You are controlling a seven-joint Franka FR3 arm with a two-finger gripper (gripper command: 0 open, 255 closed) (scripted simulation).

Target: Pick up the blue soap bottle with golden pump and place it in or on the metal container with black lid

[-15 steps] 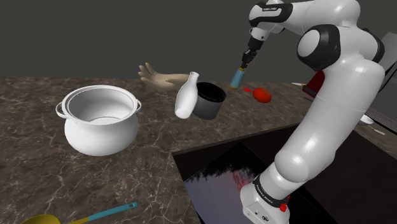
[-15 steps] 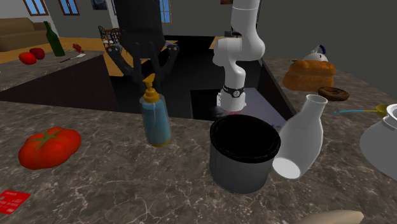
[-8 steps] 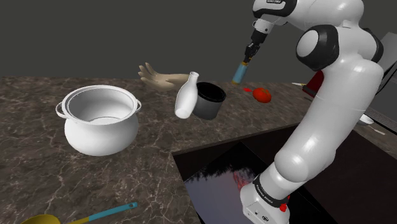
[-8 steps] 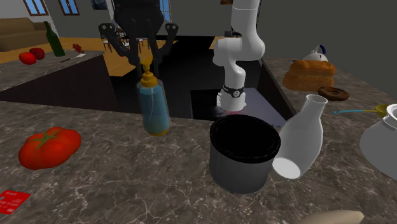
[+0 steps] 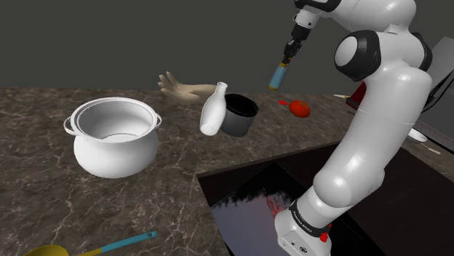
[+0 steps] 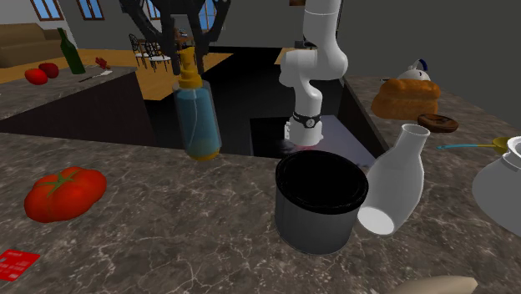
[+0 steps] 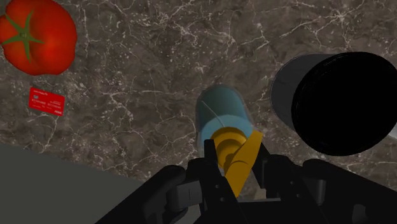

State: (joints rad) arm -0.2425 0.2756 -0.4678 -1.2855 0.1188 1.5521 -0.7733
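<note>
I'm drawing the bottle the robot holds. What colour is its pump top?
Golden yellow; the pump shows best in the second exterior view, atop the blue bottle.

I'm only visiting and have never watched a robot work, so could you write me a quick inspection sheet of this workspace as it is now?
Surface: dark veined stone counter with a sunken recess.
Job's things: blue soap bottle hangs by its golden pump, off the counter, beside the dark container, not over it.
Clutter: tomato, red card, white bottle tilted beside the container, white pot, yellow ladle.
Grippers: the gripper is shut on the pump.
Cables: nothing seen.
Surroundings: grey wall; chairs and a green bottle far off.
</note>
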